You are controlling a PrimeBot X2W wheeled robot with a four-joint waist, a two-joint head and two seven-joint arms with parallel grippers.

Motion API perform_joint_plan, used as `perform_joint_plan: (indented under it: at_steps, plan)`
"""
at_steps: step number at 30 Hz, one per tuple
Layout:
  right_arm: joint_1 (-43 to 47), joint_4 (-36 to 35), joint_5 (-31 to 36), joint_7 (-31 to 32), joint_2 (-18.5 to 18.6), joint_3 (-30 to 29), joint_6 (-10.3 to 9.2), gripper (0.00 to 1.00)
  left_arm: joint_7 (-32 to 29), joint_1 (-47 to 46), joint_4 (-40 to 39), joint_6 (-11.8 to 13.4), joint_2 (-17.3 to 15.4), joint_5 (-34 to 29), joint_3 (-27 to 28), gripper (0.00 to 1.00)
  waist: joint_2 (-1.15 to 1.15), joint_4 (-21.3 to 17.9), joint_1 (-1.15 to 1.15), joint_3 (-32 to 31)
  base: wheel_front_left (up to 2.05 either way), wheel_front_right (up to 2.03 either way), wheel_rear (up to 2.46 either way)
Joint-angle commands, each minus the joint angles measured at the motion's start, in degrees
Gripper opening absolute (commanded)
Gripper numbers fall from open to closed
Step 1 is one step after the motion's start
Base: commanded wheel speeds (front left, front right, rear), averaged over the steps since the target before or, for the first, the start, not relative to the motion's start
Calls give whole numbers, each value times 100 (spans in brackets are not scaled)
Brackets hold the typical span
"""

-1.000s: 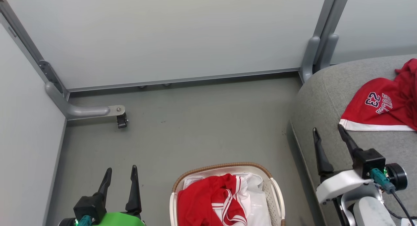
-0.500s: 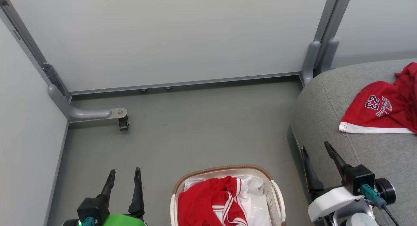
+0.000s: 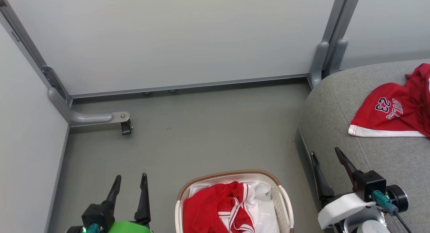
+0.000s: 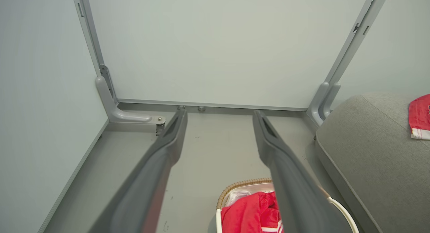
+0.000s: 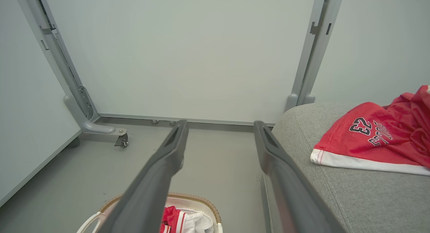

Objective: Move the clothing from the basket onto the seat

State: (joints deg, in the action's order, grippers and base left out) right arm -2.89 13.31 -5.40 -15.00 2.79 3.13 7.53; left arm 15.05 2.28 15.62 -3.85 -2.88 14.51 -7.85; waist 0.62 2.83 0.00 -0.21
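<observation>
Since a second ago the right tool [image 3: 325,151] has been drawn back from the white band of the red jersey numbered 23 [image 3: 386,115], and little further shift is seen over the last half second. Its two fingers are held spread apart with nothing between them, above the rounded front edge of the grey sofa [image 3: 336,108]. The jersey is spread on the sofa cushion ahead of this tool and to its right, well apart from the fingertips.

The left tool [image 3: 131,176] is likewise held apart and empty, above the grey floor [image 3: 201,132]. Between the two tools, nearer the robot than either pair of fingertips, the laundry basket [image 3: 284,199] is set on the floor. In it a red garment with white striped trim [image 3: 208,206] is bunched against the white liner [image 3: 265,202].

The number and lettering on the jersey are read plainly in the right wrist view, whereas in the left wrist view just a corner of it with its white band is caught at the edge. Both tools together are seen in the head view.
</observation>
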Motion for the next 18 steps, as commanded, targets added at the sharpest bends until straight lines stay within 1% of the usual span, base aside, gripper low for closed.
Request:
perform_joint_plan:
  at_steps: [1, 12, 18]
  plan:
    - [6, 16, -21, -28, 20, -17, -8, 100, 19, -38, 12, -15, -2, 1, -8, 100, -62, 0, 0, 5, 0, 0, 0]
    - [-43, -20, -20, -28, 21, -53, -8, 100, 19, -89, -19, -19, -1, -17, -62, 100, -62, -23, 0, 79, 0, 0, 0]
    - [-163, -114, 27, -28, 21, -153, -8, 100, 19, -336, 53, -75, -1, -119, -211, 100, -62, -31, 0, 306, 0, 0, 0]
